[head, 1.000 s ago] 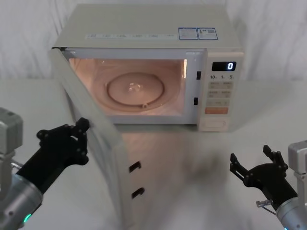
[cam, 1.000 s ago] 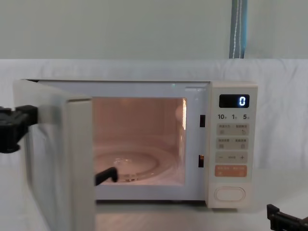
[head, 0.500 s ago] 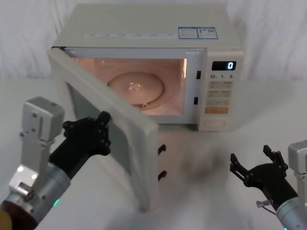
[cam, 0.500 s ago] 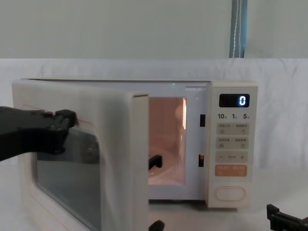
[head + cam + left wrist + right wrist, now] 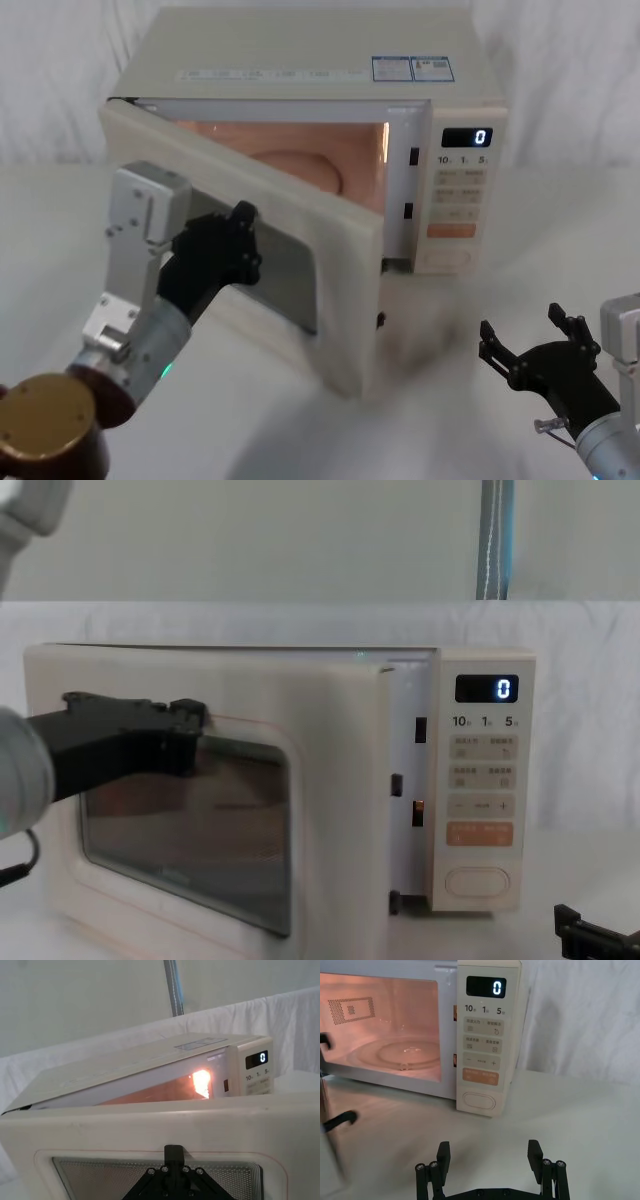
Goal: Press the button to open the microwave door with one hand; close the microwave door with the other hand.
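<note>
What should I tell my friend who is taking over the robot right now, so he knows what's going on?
Left gripper: pressed flat against the outside of the microwave door, on its window.
Right gripper: open, empty, low over the table on the right, in front of the control panel.
Things: the microwave stands at the middle of the table, light on inside, display showing 0. The door is partly shut, with a gap at its free edge. The button is at the bottom of the panel, untouched now.
Done: door pushed partly shut.
Left: push the door fully shut, then pull the left gripper back.
</note>
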